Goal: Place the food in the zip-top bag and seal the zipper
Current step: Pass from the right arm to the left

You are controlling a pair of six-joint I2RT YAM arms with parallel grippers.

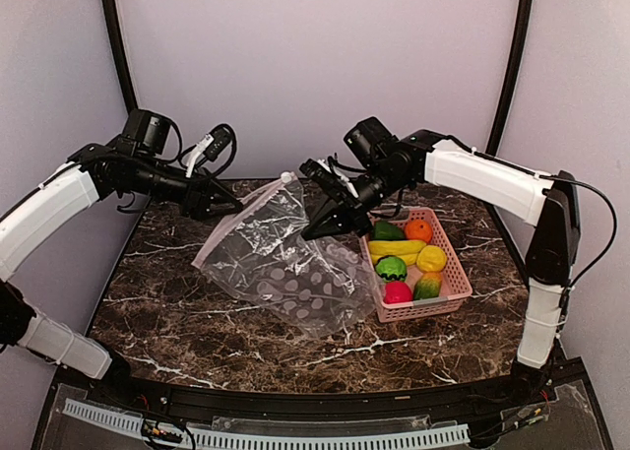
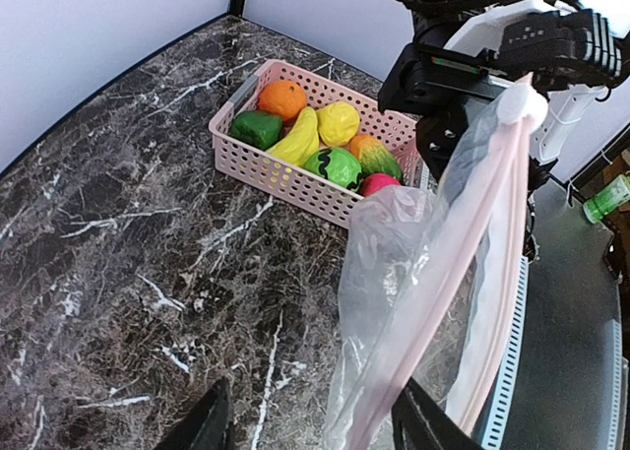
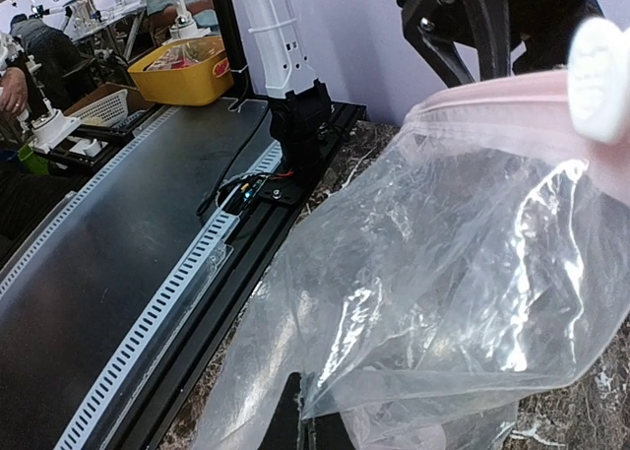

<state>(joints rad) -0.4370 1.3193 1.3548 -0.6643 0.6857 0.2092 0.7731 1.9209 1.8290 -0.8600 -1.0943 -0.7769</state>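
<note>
The clear dotted zip-top bag [image 1: 285, 263] hangs lifted over the table's middle, empty. Its pinkish zipper [image 2: 482, 243] ends in a white slider [image 1: 286, 177]. My left gripper [image 1: 221, 204] is open, and the bag's mouth edge passes between its wide-apart fingers [image 2: 313, 396]. My right gripper [image 1: 313, 231] is shut on the bag's film [image 3: 320, 416]. All the food lies in the pink basket [image 1: 458, 283]: orange [image 1: 418, 230], lemon [image 1: 431, 259], banana [image 1: 396, 250], green pepper [image 1: 387, 231], melon [image 1: 391, 268], red-pink fruit [image 1: 397, 292] and mango [image 1: 427, 287].
The basket [image 2: 285, 179] stands at the right of the marble table, just right of the bag. Pale walls close the back and sides. A white slotted rail [image 1: 266, 435] runs along the table's near edge.
</note>
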